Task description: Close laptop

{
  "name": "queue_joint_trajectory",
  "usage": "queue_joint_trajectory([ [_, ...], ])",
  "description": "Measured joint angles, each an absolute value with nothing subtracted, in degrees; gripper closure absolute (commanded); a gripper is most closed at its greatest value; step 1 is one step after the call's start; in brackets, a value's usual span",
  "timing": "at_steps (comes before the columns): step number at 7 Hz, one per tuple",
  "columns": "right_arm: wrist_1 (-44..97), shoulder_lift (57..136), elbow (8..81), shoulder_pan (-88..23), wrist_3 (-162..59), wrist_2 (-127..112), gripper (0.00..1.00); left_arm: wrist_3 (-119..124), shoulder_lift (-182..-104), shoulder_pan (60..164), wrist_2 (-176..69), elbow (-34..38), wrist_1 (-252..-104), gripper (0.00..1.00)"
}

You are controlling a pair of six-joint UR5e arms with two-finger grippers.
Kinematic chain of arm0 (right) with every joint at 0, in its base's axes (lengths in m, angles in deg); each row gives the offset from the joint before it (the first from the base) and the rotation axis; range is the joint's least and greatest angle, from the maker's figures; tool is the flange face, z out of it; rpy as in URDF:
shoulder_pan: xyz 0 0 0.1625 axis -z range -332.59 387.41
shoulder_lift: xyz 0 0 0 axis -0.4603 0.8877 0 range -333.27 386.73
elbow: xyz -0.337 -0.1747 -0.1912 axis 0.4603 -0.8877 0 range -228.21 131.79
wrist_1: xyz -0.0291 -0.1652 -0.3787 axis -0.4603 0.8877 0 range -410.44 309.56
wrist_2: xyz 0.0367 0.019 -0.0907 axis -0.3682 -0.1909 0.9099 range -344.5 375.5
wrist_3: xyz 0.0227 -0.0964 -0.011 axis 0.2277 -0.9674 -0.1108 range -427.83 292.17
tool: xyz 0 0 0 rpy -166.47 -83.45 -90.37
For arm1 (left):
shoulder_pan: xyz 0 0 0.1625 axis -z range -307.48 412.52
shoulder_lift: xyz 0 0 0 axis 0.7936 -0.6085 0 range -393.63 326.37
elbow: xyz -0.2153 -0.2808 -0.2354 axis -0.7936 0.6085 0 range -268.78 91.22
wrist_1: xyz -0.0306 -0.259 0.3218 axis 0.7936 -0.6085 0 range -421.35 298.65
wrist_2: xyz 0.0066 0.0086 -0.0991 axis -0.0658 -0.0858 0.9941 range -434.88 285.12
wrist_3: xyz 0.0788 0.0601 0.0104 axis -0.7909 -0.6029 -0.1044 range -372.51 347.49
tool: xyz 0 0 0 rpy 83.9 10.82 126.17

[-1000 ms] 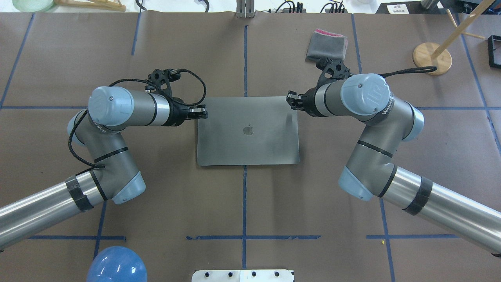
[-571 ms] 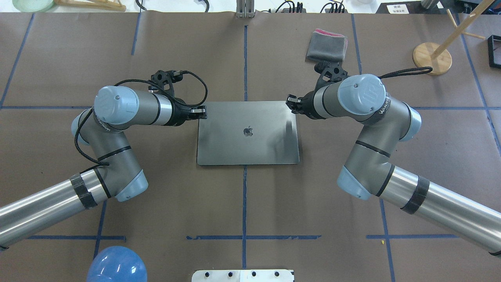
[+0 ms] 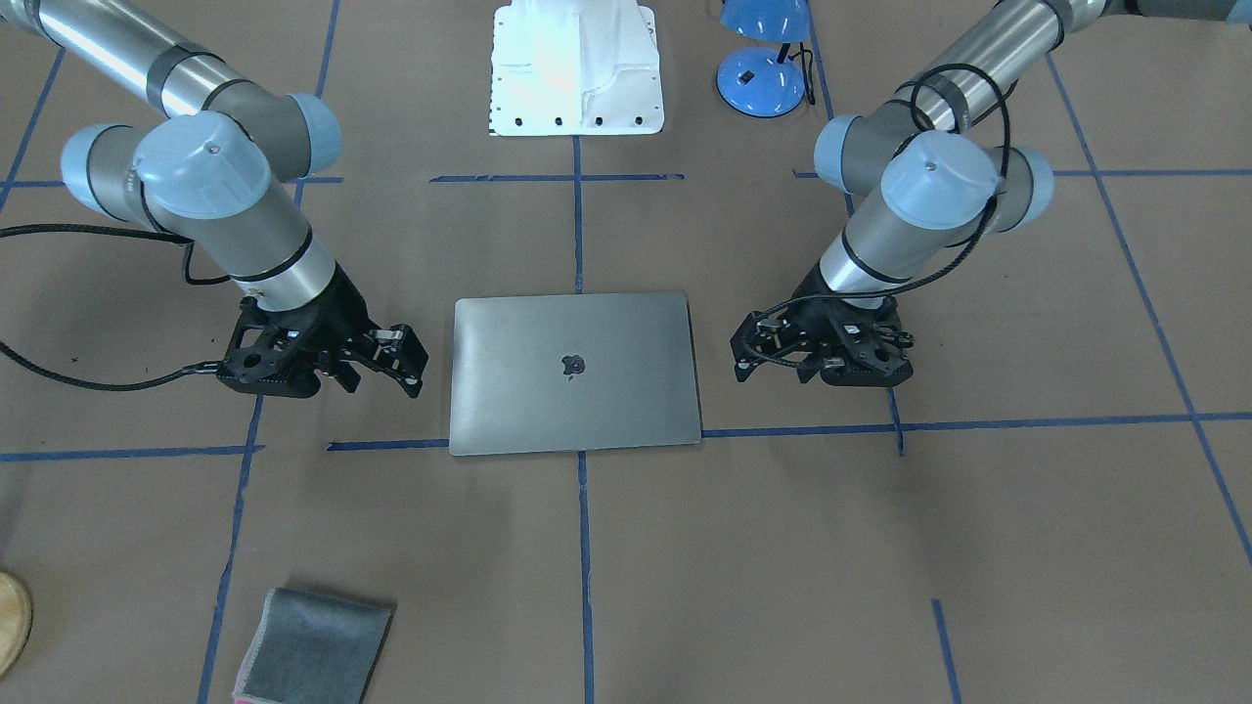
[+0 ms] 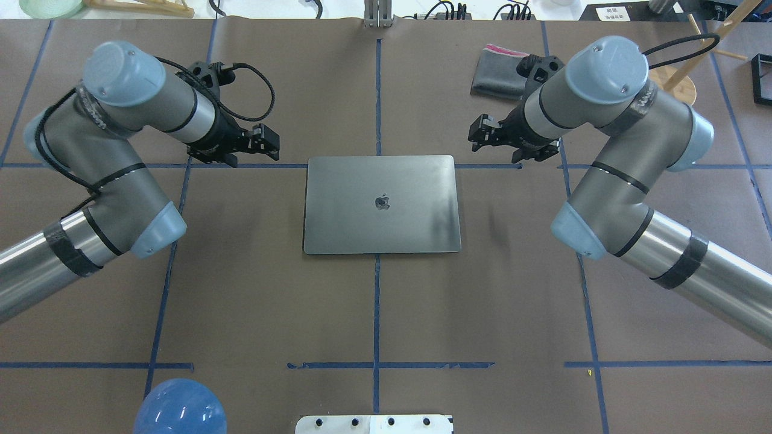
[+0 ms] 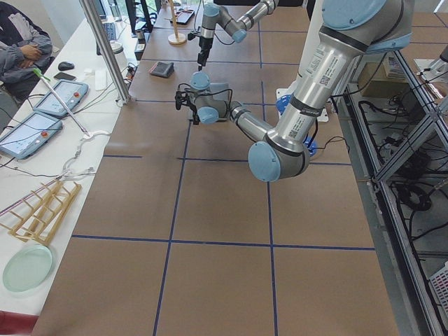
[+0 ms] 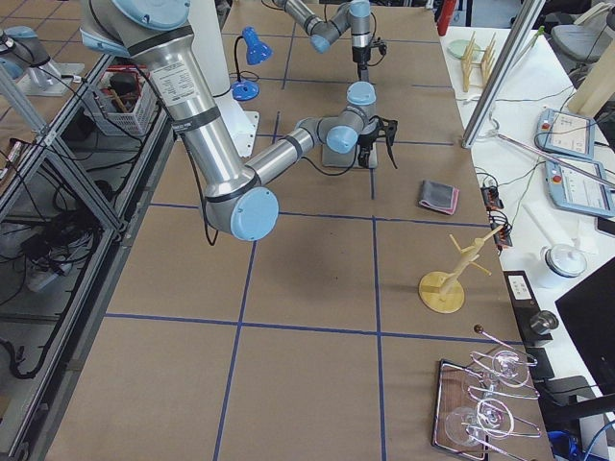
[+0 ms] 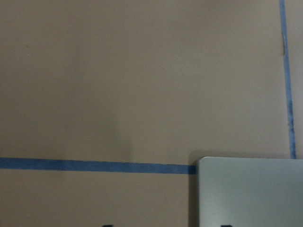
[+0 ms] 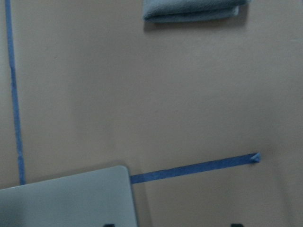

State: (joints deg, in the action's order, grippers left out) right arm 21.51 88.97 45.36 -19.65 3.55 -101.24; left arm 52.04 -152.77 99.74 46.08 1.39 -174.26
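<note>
The laptop (image 4: 381,205) lies flat on the brown table with its grey lid down and the apple logo up; it also shows in the front view (image 3: 575,372). My left gripper (image 4: 269,143) is open and empty, hovering off the laptop's far left corner, apart from it (image 3: 745,350). My right gripper (image 4: 479,135) is open and empty off the far right corner (image 3: 409,362). The left wrist view shows one laptop corner (image 7: 251,189); the right wrist view shows another (image 8: 66,198).
A folded grey cloth (image 4: 502,75) lies just behind my right gripper and shows in the right wrist view (image 8: 194,12). A wooden stand (image 4: 666,89) is at the far right. A blue lamp (image 4: 180,407) and a white base plate (image 4: 374,424) are at the near edge.
The lid's far edge has come down flat. Both grippers have left the laptop's far corners and moved outward and farther from the robot.
</note>
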Motion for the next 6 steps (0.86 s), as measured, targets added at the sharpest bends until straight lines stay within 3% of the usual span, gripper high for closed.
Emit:
queue_joint_trajectory([
  [3, 35.60, 97.22, 52.29, -32.28, -22.61, -109.10, 0.00, 22.27, -145.36, 109.76, 48.36, 12.91, -150.43, 0.00],
  [6, 44.40, 107.58, 54.60, -46.38, -54.85, -111.62, 0.00, -7.06, -133.17, 123.28, 51.00, 14.18, -145.55, 0.00],
])
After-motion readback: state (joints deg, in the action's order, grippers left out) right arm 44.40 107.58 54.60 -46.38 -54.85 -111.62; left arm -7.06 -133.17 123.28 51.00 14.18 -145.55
